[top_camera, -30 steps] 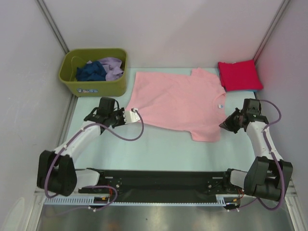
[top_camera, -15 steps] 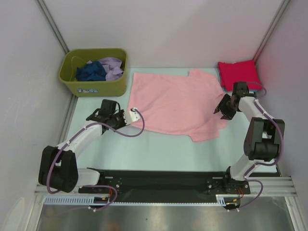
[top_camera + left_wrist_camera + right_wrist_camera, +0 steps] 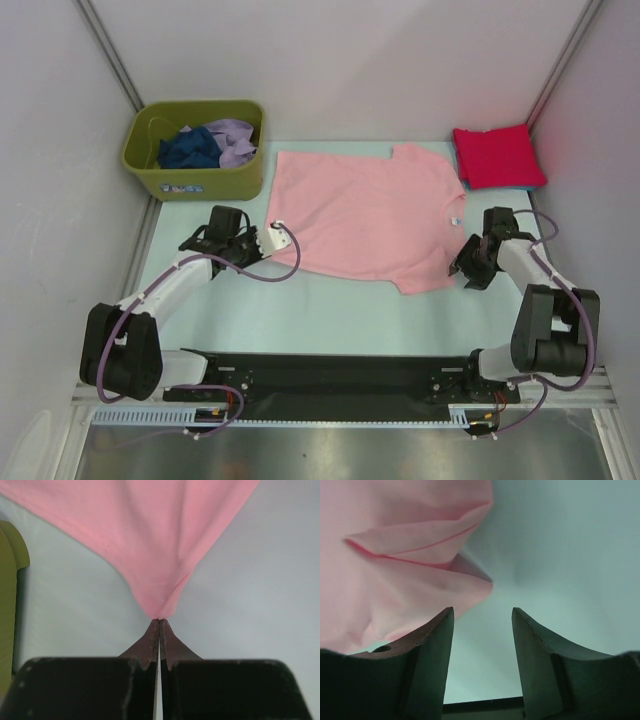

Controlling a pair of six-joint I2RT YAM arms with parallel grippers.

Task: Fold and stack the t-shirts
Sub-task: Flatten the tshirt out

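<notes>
We find pink t-shirt [image 3: 365,215] spread flat mid-counter [image 3: 330,300]. Left tool [image 3: 159,622] clamped on its hem corner [image 3: 165,602]. Right tool [image 3: 482,612] jaws apart beside crumpled sleeve [image 3: 420,555], holding nothing. We judge cloth light, limp, slack: grip corners and hems.

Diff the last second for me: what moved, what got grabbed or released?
The right gripper let go of the pink t-shirt: shut at its sleeve edge before, it swung toward the far edge, came back and now stands open and empty beside that sleeve. The shirt shifted and lies squarer. Unchanged: the left gripper stays shut on the shirt's corner; the red t-shirt and the olive bin have not moved.
</notes>
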